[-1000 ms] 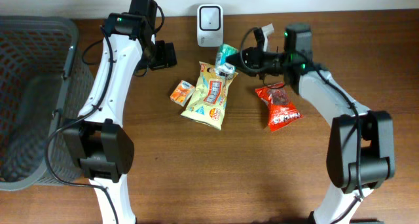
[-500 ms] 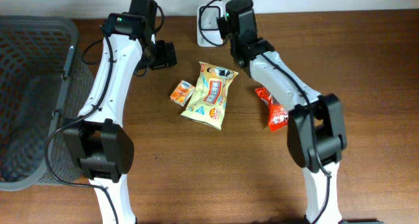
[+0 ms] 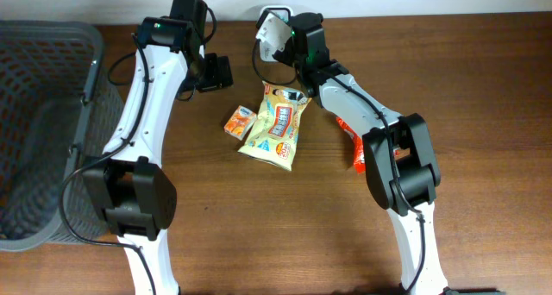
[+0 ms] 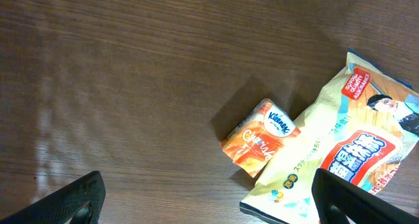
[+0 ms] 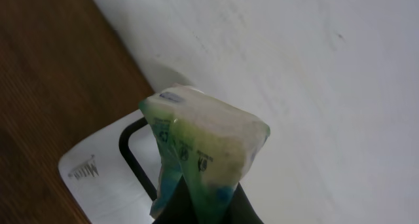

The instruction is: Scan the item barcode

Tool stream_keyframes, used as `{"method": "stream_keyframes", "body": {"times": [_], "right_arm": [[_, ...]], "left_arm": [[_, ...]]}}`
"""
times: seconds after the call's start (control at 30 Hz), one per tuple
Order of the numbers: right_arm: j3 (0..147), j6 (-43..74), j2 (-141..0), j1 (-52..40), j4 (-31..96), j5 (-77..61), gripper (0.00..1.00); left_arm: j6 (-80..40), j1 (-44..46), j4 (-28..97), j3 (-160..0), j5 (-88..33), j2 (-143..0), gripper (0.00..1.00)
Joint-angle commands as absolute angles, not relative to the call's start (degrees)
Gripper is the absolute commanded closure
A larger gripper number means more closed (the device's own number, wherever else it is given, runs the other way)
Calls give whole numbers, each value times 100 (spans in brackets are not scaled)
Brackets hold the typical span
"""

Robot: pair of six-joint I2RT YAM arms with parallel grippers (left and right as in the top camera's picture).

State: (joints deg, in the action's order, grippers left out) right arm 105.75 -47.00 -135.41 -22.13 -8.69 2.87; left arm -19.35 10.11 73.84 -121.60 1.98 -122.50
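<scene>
One pouch (image 5: 203,145) in right end effector (image 3: 281,38), scanner face (image 5: 98,185) — wrist view only

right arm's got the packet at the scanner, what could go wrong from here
The right gripper pinches only one end of the packet, so the packet may slip and fall onto the scanner. No barcode shows on the sides in view, so it is unclear which way it faces. If it points away from the scanner, the scan could miss.

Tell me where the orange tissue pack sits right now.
In the overhead view the orange tissue pack lies on the table near its middle, just left of the yellow snack bag.
</scene>
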Motion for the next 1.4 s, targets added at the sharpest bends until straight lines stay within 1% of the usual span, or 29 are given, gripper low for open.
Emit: {"method": "stream_keyframes", "body": {"times": [0.0, 0.1, 0.2, 0.23, 0.27, 0.37, 0.4, 0.47, 0.5, 0.53, 0.57, 0.63, 0.67, 0.7, 0.73, 0.8, 0.83, 0.9, 0.93, 1.03, 1.07, 1.1, 1.13, 1.2, 1.33, 1.37], "right_arm": [[10630, -5070, -13646, -2213, -1131, 447, 96], [10630, -4794, -13646, -2248, -1686, 515, 96], [10630, -4703, -13843, -2228, -1796, 530, 96], [10630, -4536, -13974, -2202, -1798, 644, 96], [10630, -3975, -14127, -2200, -1800, 891, 96], [10630, -3822, -14182, -2200, -1968, 1031, 96], [10632, -3756, -14180, -2200, -2093, 1251, 96], [10659, -3387, -14118, -2200, -2615, 2355, 96], [10683, -3280, -14053, -2176, -2644, 2552, 96], [10715, -2932, -13941, -2137, -2641, 2788, 96], [10720, -2211, -13705, -2018, -2567, 3076, 96], [10720, -947, -13172, -1664, -1800, 3087, 96], [10720, -150, -12849, -1334, -1068, 3079, 96], [10720, 276, -12702, -1125, -615, 3063, 96], [10720, 867, -12492, -744, 222, 3041, 96], [10718, 1584, -12333, 38, 1815, 3024, 96], [10713, 1874, -12337, 489, 2626, 3024, 96], [10678, 1986, -12394, 1118, 3618, 3024, 96], [10604, 2008, -12425, 1575, 4077, 3026, 96], [10381, 2003, -12462, 2453, 4451, 2759, 96], [10309, 2003, -12462, 2714, 4475, 2443, 85], [10219, 2003, -12462, 2989, 4488, 1931, 64], [10197, 2001, -12462, 3203, 4534, 1343, 1], [10202, 2001, -12440, 3321, 4617, 923, 1], [10232, 2001, -11946, 3301, 4821, 893, 1], [10235, 2001, -11618, 3262, 4845, 458, 1]], "left_arm": [[-1992, 996, 7376, -12175, 239, -12307, 1], [-1992, 996, 7376, -12175, 239, -12307, 1], [-1992, 996, 7376, -12175, 239, -12307, 1], [-1992, 996, 7376, -12175, 239, -12307, 1], [-1992, 996, 7376, -12175, 239, -12307, 1], [-1992, 996, 7376, -12175, 239, -12307, 1], [-1992, 996, 7376, -12175, 239, -12307, 1], [-1992, 996, 7376, -12175, 239, -12307, 1], [-1992, 996, 7376, -12175, 239, -12307, 1], [-1992, 996, 7376, -12175, 239, -12307, 1], [-1992, 996, 7376, -12175, 239, -12307, 1], [-1992, 996, 7376, -12175, 239, -12307, 1], [-1992, 996, 7376, -12175, 239, -12307, 1], [-1992, 996, 7376, -12175, 239, -12307, 1], [-1992, 996, 7376, -12175, 239, -12307, 1], [-1992, 996, 7376, -12175, 239, -12307, 1], [-1992, 996, 7376, -12175, 239, -12307, 1], [-1992, 996, 7376, -12175, 239, -12307, 1], [-1992, 996, 7376, -12175, 239, -12307, 1], [-1992, 996, 7376, -12175, 239, -12307, 1], [-1992, 996, 7376, -12175, 239, -12307, 1], [-1992, 996, 7376, -12175, 239, -12307, 1], [-1992, 996, 7376, -12175, 239, -12307, 1], [-1992, 996, 7376, -12175, 239, -12307, 1], [-1992, 996, 7376, -12175, 239, -12307, 1], [-1992, 996, 7376, -12175, 239, -12307, 1]]}}
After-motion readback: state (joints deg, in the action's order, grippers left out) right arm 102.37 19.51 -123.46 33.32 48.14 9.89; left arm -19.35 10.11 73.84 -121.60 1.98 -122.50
